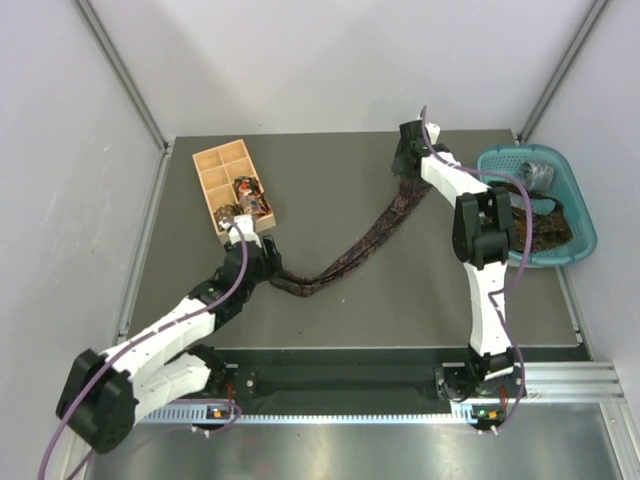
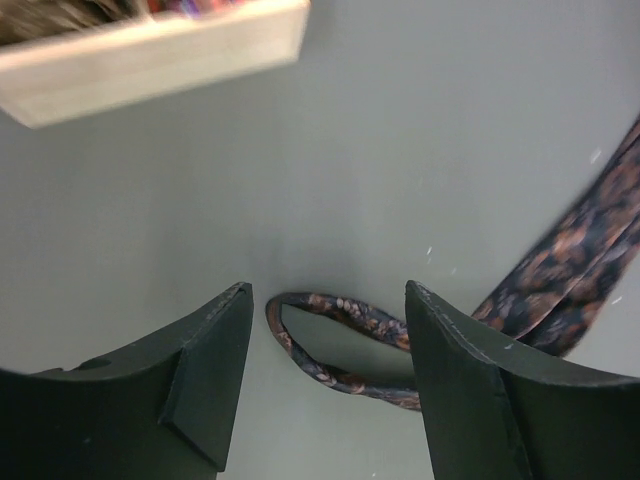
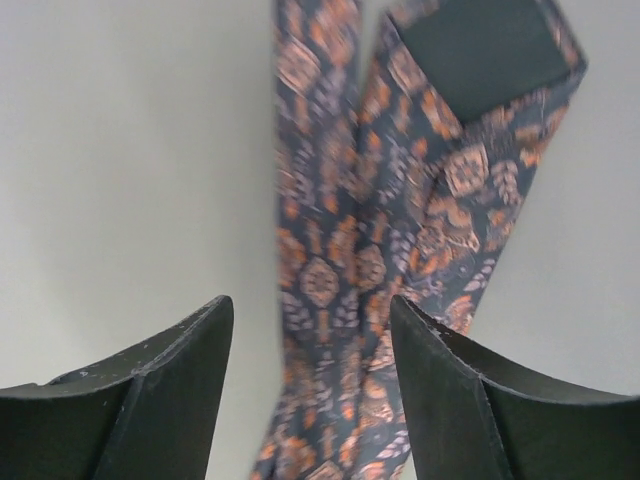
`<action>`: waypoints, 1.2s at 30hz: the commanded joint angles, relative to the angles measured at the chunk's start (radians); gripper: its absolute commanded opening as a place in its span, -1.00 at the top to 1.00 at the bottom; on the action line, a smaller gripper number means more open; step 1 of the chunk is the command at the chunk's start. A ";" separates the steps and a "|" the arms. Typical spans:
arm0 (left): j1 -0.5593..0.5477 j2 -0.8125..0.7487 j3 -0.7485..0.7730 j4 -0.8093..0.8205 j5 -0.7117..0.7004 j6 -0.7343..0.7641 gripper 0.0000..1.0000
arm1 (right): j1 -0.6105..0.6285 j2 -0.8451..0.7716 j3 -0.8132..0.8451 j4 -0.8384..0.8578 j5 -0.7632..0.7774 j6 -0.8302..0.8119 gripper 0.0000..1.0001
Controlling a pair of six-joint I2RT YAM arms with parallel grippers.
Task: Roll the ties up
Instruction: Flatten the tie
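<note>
A dark tie (image 1: 370, 240) with an orange pattern lies folded double on the grey table, running from the far middle to the near left. Its folded end forms a small loop (image 2: 350, 312) on the table between the fingers of my open left gripper (image 2: 328, 292), which touch nothing. In the top view the left gripper (image 1: 262, 266) sits at that fold. My right gripper (image 1: 408, 165) hovers over the tie's far ends. The wrist view shows the right gripper (image 3: 310, 302) open, with the tie (image 3: 335, 190) lying flat beneath its fingers.
A tan wooden compartment box (image 1: 212, 172) stands just beyond the left gripper, with rolled ties (image 1: 249, 196) in its near cells. A teal basket (image 1: 580, 205) at the right edge holds more ties (image 1: 545, 228). The box's corner (image 2: 150, 55) shows in the left wrist view.
</note>
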 commanded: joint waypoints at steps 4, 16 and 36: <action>0.000 0.144 0.075 0.053 0.072 0.014 -0.33 | 0.011 0.038 0.028 -0.047 0.050 0.017 -0.23; 0.000 0.190 0.087 0.039 0.072 0.017 -0.32 | 0.014 -0.070 -0.100 0.027 0.099 0.023 0.57; -0.005 0.306 0.144 -0.025 0.078 0.023 -0.32 | 0.031 -0.352 -0.488 0.180 0.025 0.058 -0.37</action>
